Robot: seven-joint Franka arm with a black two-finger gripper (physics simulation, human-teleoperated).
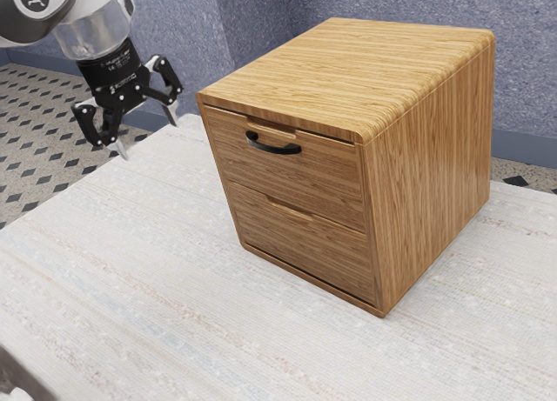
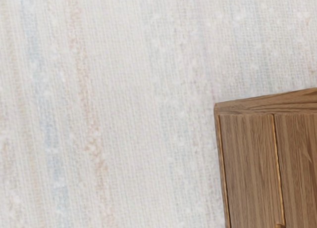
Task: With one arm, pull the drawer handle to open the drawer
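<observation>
We see a wooden cabinet [image 1: 418, 157] with a striped, light-brown grain standing upright on the pale woven surface [image 1: 130, 297], toward the exterior view's right. Its front holds two drawers, one above the other. The top drawer [image 1: 313, 179] carries a black curved handle [image 1: 271, 146] near its upper edge, just under a shallow recess. This drawer sits flush with the front, shut. The lower drawer [image 1: 305, 240] is closed as well. In the wrist view we find a corner of the cabinet, with thin seams between its panels.

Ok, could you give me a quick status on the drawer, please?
Gripper in the air short of the cabinet, jaws open, empty. Top drawer shut, black handle untouched. Nothing in the way.
</observation>
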